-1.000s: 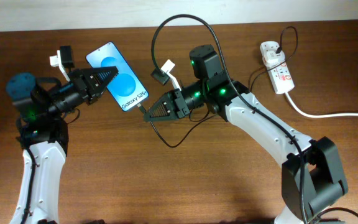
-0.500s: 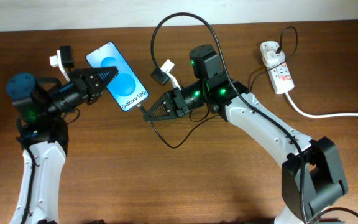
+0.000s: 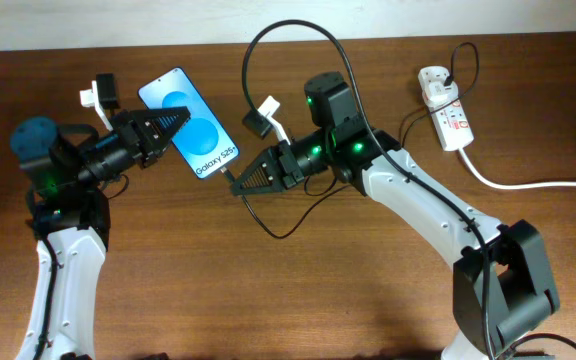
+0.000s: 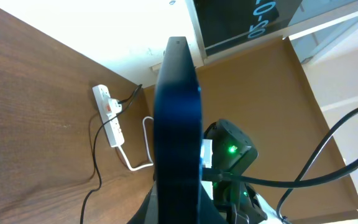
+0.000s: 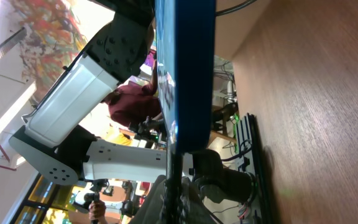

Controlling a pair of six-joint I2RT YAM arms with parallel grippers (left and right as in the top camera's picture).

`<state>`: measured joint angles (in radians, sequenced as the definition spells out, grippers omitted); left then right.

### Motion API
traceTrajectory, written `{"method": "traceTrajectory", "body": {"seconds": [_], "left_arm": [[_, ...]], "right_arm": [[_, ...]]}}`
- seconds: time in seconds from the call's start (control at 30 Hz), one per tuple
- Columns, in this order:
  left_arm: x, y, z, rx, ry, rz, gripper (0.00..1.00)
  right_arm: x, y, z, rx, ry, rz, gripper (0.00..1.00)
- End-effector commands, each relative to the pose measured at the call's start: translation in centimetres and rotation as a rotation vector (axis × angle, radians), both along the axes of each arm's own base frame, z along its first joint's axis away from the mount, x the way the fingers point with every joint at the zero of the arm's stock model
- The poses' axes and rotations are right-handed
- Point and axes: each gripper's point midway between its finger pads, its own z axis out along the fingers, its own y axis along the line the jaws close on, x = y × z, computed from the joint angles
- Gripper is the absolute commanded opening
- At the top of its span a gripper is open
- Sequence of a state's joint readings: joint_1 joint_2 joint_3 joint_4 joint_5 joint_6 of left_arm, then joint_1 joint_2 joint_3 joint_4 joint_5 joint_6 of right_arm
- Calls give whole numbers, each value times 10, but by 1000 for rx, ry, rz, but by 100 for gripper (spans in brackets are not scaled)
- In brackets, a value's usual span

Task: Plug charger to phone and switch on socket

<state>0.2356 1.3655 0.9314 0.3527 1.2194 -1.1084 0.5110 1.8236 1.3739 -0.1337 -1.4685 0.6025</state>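
Note:
The phone (image 3: 190, 122) has a bright blue screen with dark Galaxy lettering. My left gripper (image 3: 173, 122) is shut on its left edge and holds it above the table; it fills the middle of the left wrist view (image 4: 178, 124), edge-on. My right gripper (image 3: 240, 180) is shut on the plug tip of the thin black charger cable (image 3: 268, 45), at the phone's lower end. In the right wrist view the phone (image 5: 185, 68) stands straight ahead of the fingers. The white socket strip (image 3: 446, 108) lies at the back right, also in the left wrist view (image 4: 109, 118).
The black cable loops over the table behind and below my right arm. A thick white cord (image 3: 528, 180) runs from the strip to the right edge. A white adapter sits plugged in at the strip's far end (image 3: 438, 80).

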Motion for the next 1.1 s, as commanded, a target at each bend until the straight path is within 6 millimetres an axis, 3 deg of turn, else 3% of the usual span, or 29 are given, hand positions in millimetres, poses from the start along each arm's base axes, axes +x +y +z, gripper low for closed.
{"method": "traceTrajectory", "body": {"seconds": [0.0, 0.7, 1.07], "left_arm": [[-6, -4, 10, 4, -29, -36, 0], [-21, -22, 18, 17, -93, -150, 0], [-23, -23, 18, 17, -93, -161, 0]], "right_arm": [[-4, 5, 4, 9, -15, 15, 4], [3, 6, 10, 32, -63, -4, 4], [17, -5, 11, 34, -71, -42, 4]]}}
